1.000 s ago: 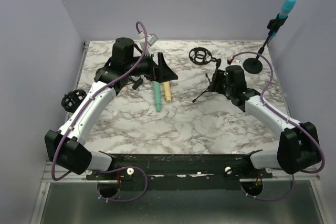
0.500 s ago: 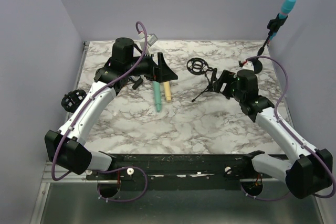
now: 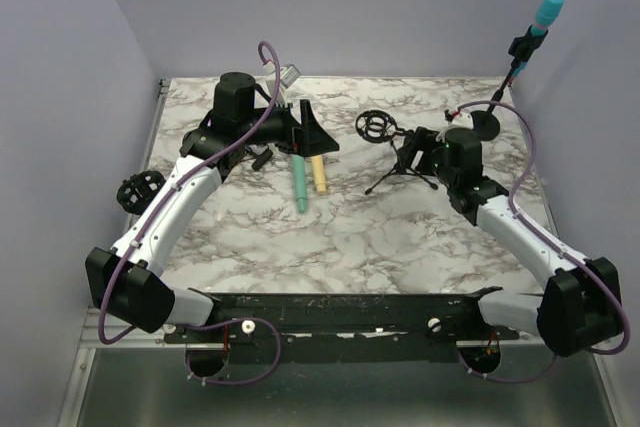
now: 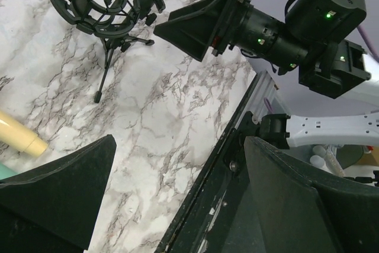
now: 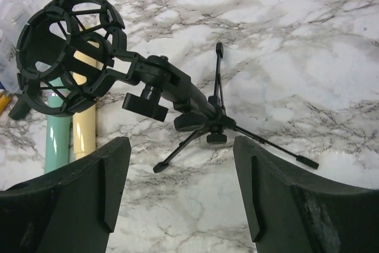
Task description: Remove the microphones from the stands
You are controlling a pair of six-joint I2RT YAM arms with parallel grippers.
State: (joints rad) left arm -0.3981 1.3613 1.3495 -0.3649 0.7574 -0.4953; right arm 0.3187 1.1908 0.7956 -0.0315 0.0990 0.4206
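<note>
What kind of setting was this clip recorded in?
Probably a lab test cell, not a studio: a marble-patterned table boxed in by plain lavender walls, with a tripod stand and a microphone as props.

Bright, even illumination is supplied from overhead. Only faint, soft-edged shadows are cast on the marble table [image 3: 350, 237]. The top external view is rendered sharp. In both wrist views the near fingers [image 5: 65, 205] are rendered dark and slightly soft, while the tabletop beyond is held in focus. Mild wide-angle stretching is observed toward their edges.
</note>
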